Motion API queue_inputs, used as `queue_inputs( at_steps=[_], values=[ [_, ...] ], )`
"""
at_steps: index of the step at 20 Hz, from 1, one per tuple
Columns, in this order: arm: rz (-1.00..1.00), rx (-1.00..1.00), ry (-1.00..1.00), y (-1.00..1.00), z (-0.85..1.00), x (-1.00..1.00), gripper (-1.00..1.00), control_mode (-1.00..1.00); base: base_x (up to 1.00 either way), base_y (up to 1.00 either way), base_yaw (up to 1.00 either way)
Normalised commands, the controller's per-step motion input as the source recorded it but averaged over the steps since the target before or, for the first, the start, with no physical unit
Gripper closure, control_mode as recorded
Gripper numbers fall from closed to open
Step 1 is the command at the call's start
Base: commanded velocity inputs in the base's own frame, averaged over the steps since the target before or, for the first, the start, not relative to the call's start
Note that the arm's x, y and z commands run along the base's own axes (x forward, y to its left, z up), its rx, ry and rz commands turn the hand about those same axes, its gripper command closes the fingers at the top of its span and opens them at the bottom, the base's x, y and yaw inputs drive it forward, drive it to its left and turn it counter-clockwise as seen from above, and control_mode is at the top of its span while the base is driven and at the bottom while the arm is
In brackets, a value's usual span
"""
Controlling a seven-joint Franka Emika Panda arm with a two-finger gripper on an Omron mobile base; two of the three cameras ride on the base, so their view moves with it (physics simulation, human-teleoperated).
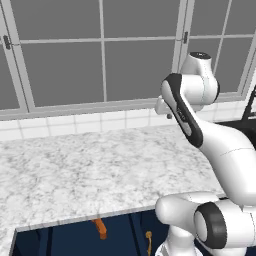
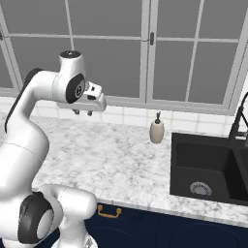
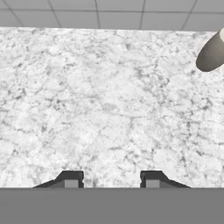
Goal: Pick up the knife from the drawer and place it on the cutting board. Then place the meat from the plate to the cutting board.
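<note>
Hovering high above the marble counter, the fingers stand apart, empty; the drawer lies far below.

From the left base view we look from behind the arm, forward and down over the table toward the window; the table's front edge crosses low in the picture, with the drawer under it. From the right base view we face the same table and window from the other side, and the sink lies at our right. Both share the marble top, the tiled back edge and the arm. In the hand view we sit close above the table, facing down toward its back edge, with the bottle at upper right.
</note>
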Motion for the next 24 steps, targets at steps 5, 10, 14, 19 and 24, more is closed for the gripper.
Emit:
queue_inputs(
  at_steps=[5, 10, 14, 19, 24],
  values=[
    [0.0, 0.0, 0.01, -0.04, -0.2, -0.59, -1.0, -1.0, 0.0, 0.0, 0.0],
    [0.0, -0.03, 0.09, -0.01, -0.6, -0.79, -1.0, -1.0, 0.0, 0.0, 0.0],
    [0.0, -0.04, 0.09, 0.0, -0.53, -0.53, -1.0, -1.0, 0.0, 0.0, 0.0],
    [0.0, -0.02, 0.08, 0.0, -0.51, -0.38, -1.0, -1.0, 0.0, 0.0, 0.0],
    [0.0, -0.01, 0.05, 0.0, -0.19, -0.16, -1.0, 1.0, -0.3, 0.0, 0.0]
  ],
)
